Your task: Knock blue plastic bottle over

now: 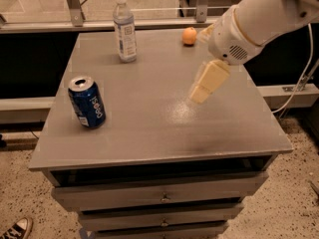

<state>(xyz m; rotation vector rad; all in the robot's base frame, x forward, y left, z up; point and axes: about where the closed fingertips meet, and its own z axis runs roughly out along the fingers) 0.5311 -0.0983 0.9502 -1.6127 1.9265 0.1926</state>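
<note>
The blue plastic bottle (124, 30) stands upright near the table's far left edge; it is clear and bluish, with a white cap and a white-and-blue label. My gripper (200, 92), with cream-coloured fingers on a white arm, hangs over the right-centre of the table, pointing down and to the left. It is open and holds nothing. It is well to the right of the bottle and nearer the front, not touching it.
A dark blue soda can (87, 102) stands upright at the front left of the grey table (149, 133). A small orange fruit (189, 36) lies at the far edge, right of the bottle. Drawers sit below the tabletop. A cable hangs at the right.
</note>
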